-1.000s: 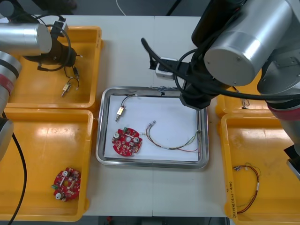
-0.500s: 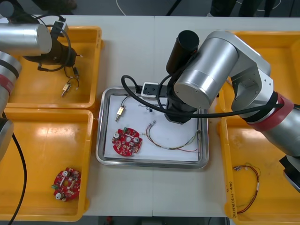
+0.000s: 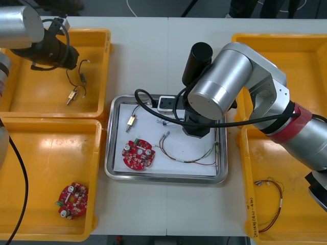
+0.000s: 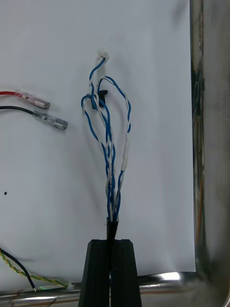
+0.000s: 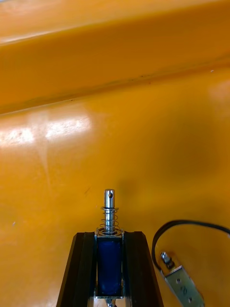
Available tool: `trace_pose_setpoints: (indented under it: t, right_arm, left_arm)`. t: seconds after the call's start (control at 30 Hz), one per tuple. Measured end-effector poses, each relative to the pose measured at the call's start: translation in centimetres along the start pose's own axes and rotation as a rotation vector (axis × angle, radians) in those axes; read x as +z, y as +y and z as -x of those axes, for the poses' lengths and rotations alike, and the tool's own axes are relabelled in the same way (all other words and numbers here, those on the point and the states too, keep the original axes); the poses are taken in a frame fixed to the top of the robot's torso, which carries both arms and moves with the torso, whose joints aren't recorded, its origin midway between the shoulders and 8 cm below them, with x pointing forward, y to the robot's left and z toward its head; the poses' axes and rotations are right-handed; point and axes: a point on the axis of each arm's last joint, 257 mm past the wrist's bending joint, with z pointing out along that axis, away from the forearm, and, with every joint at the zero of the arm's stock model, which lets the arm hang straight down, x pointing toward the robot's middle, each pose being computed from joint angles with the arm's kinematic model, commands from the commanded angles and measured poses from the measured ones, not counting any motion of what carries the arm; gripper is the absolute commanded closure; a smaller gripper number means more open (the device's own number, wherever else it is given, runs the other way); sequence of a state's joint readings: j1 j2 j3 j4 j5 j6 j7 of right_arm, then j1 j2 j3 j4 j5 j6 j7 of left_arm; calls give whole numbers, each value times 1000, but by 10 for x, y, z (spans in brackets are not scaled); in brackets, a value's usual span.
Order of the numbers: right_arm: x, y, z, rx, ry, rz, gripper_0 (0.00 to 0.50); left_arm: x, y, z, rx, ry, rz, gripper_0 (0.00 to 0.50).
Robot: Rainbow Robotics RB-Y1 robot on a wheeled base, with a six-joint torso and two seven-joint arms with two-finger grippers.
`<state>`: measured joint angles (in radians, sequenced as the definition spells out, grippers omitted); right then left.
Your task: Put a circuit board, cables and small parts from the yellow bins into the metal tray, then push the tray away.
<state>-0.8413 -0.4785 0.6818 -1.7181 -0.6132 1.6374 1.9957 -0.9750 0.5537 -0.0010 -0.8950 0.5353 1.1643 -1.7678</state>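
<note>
As the right gripper [image 4: 111,243] pinches a twisted blue-and-white cable [image 4: 109,158], shiny metal tray [image 4: 211,144] under its jaws, release low; left gripper [image 5: 109,237] clamps a small metal part [image 5: 109,211].

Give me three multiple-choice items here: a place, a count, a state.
1. The right gripper's blue and white cable is: A over the metal tray; B in a left bin; C on bare table.
2. Count of red circuit boards in the front view: A one; B two; C four.
3. The left gripper is: A open; B shut empty; C shut on a small metal part.
Answers: A, white tray floor lies behind it. B, one in the tray, one in the near left yellow bin. C, the part sits clamped in it.
</note>
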Motion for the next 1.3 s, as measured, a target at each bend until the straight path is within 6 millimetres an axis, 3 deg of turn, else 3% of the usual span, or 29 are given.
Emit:
trace_pose_setpoints:
  t: [0.1, 0.13, 0.17, 0.2, 0.23, 0.3, 0.37, 0.9, 1.3]
  right_arm:
    - [3, -2, 2, -5, -7, -16, 500]
    - [4, -3, 1, -5, -7, -21, 485]
    - [4, -3, 0, -4, -5, -25, 440]
    - [5, -4, 0, -4, -3, -27, 333]
    - [6, -4, -1, -3, -1, -30, 263]
    - [7, -4, -3, -1, 3, -34, 49]
    - [8, -4, -4, 1, 4, -34, 0]
    - [7, 5, -12, 2, 28, -4, 0]
    - [-53, -7, -34, 116, 41, 14, 0]
  left_arm:
    - [-9, 5, -3, -1, 27, -1, 500]
    - [-12, 6, -4, -1, 36, -1, 499]
    - [-16, 7, -5, 0, 43, -1, 500]
    - [-19, 8, -5, 2, 48, 0, 499]
    - [-22, 8, -5, 5, 56, 0, 500]
    - [-30, 9, -6, 15, 70, 2, 500]
    - [-37, 8, -7, 25, 86, 3, 500]
    - [-84, -17, -34, 152, 157, 14, 500]
    - [-110, -33, -50, 212, 171, 20, 500]
